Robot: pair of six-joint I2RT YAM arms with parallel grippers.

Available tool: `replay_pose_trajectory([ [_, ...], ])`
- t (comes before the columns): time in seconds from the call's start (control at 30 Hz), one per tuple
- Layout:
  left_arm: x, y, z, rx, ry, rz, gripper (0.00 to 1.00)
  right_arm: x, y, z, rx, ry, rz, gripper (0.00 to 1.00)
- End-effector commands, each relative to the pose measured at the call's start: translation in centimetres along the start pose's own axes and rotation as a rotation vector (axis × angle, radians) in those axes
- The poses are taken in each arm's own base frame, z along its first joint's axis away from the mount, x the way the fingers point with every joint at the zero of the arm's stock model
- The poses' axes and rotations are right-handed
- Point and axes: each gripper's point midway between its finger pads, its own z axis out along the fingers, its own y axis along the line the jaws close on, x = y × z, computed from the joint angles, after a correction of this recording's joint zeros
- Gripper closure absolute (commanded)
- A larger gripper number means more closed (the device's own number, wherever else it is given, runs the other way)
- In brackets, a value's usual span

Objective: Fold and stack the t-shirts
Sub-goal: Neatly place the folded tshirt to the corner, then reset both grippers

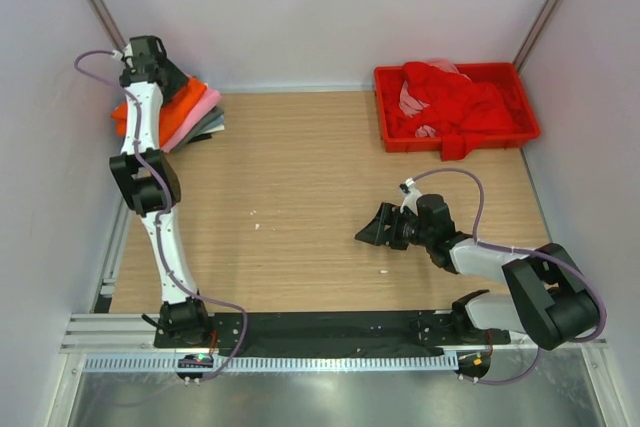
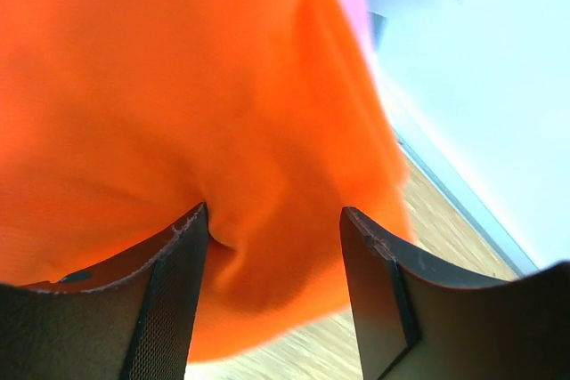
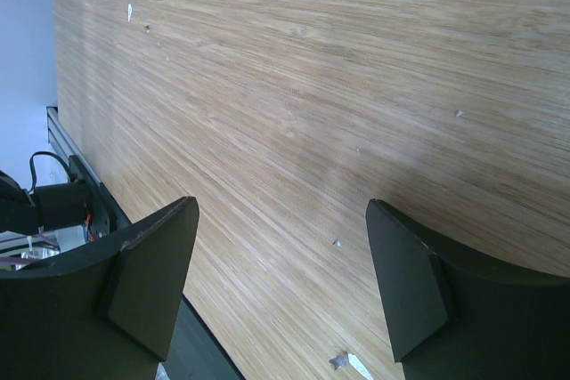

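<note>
Top external, upper right of frame: shows red tray (image 1: 381,112) on surface (image 1: 300,177), filled with crumpled red t-shirt (image 1: 460,102) and some pink cloth (image 1: 412,99). Upper left: shows folded stack outside any container, orange t-shirt (image 1: 180,115) over pink t-shirt (image 1: 206,101) and grey t-shirt (image 1: 213,126). Left wrist: finds left gripper (image 2: 274,220) with jaws apart, orange cloth bulging between them. Right wrist: finds right gripper (image 3: 280,206) spread wide above wood grain.

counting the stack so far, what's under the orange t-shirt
Beneath the orange t-shirt, edges of a pink t-shirt and a grey t-shirt show. Lower down, white and black edges also show; the left arm hides the pile's middle.
</note>
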Motion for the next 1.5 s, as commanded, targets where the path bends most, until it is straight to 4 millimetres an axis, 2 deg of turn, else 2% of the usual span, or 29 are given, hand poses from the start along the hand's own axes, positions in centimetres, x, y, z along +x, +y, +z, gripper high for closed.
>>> replay_pose_trajectory([
  [0.0,-3.7,-6.0,-7.0,0.180,-0.104,0.038,0.38,-0.3,0.4,0.2,-0.018,-0.009,-0.020,0.18],
  [0.03,-4.9,-6.9,-9.8,0.214,-0.138,0.034,0.36,-0.3,0.3,0.2,-0.017,-0.010,-0.020,0.18],
  [0.1,-4.7,-6.8,-11.8,0.215,-0.132,0.025,0.35,-0.3,0.3,0.2,-0.016,-0.009,-0.019,0.18],
  [0.13,-5.7,-7.5,-14.9,0.247,-0.166,0.023,0.34,-0.3,0.3,0.2,-0.017,-0.008,-0.018,0.18],
  [0.17,-5.8,-7.5,-16.5,0.250,-0.178,0.030,0.33,-0.3,0.3,0.2,-0.017,-0.010,-0.020,0.18],
  [0.2,-4.7,-7.1,-16.9,0.237,-0.161,0.044,0.31,-0.3,0.4,0.2,-0.018,-0.009,-0.020,0.18],
  [0.23,-5.5,-7.4,-20.2,0.263,-0.201,0.051,0.31,-0.3,0.3,0.2,-0.016,-0.009,-0.019,0.18],
  [0.33,-3.8,-6.3,-22.6,0.234,-0.185,0.118,0.30,-0.3,0.3,0.2,-0.016,-0.009,-0.019,0.18],
  [0.37,-3.7,-5.9,-24.9,0.233,-0.204,0.132,0.29,-0.3,0.4,0.2,-0.017,-0.010,-0.019,0.18],
  [0.4,-3.3,-5.7,-26.1,0.231,-0.209,0.149,0.29,-0.4,0.4,0.2,-0.017,-0.011,-0.021,0.18],
  [0.43,-2.0,-4.8,-26.1,0.206,-0.182,0.183,0.29,-0.5,0.5,0.1,-0.019,-0.015,-0.023,0.18],
  [0.47,-2.0,-4.0,-28.4,0.199,-0.205,0.191,0.29,-0.5,0.5,0.1,-0.022,-0.016,-0.025,0.18],
  [0.53,0.2,-3.2,-29.6,0.200,-0.180,0.234,0.29,-0.6,0.7,-0.1,-0.028,-0.025,-0.030,0.18],
  [0.57,2.0,-1.5,-30.8,0.184,-0.167,0.243,0.29,-0.6,0.7,-0.2,-0.029,-0.028,-0.032,0.18],
  [0.63,5.0,-1.3,-32.2,0.217,-0.140,0.294,0.28,-0.8,1.1,-0.4,-0.040,-0.043,-0.042,0.18],
  [0.67,7.6,0.3,-31.2,0.185,-0.086,0.328,0.28,-0.8,1.1,-0.5,-0.038,-0.045,-0.042,0.17],
  [0.7,8.5,0.5,-33.2,0.216,-0.097,0.344,0.28,-0.8,1.1,-0.5,-0.039,-0.048,-0.042,0.17],
  [0.73,9.8,1.4,-33.4,0.209,-0.074,0.358,0.28,-0.8,1.1,-0.6,-0.040,-0.050,-0.045,0.17],
  [0.77,11.9,2.8,-33.1,0.183,-0.021,0.390,0.28,-0.8,1.2,-0.7,-0.042,-0.054,-0.046,0.17],
  [0.8,12.5,3.9,-34.3,0.190,-0.029,0.384,0.28,-0.9,1.2,-0.7,-0.043,-0.055,-0.046,0.17],
  [0.93,16.3,8.1,-35.1,0.178,0.029,0.397,0.28,-0.9,1.2,-0.7,-0.038,-0.059,-0.045,0.17],
  [0.97,17.2,8.8,-35.0,0.170,0.047,0.385,0.28,-0.9,1.1,-0.7,-0.035,-0.056,-0.041,0.17],
  [1.0,19.2,9.7,-34.4,0.176,0.106,0.390,0.28,-0.8,1.0,-0.6,-0.029,-0.052,-0.039,0.16],
  [1.07,20.7,10.3,-34.5,0.215,0.135,0.392,0.28,-0.9,1.0,-0.5,-0.028,-0.049,-0.037,0.16],
  [1.1,22.3,11.4,-33.9,0.193,0.177,0.399,0.28,-0.9,0.9,-0.5,-0.023,-0.048,-0.034,0.16],
  [1.13,22.4,11.8,-33.7,0.179,0.166,0.377,0.29,-0.9,0.9,-0.4,-0.018,-0.047,-0.033,0.16],
  [1.23,23.0,10.8,-34.4,0.245,0.182,0.400,0.30,-0.9,0.6,-0.5,-0.002,-0.046,-0.027,0.16],
  [1.47,24.1,10.3,-33.2,0.253,0.238,0.422,0.30,-1.2,-0.5,-0.6,0.068,-0.058,0.002,0.16],
])
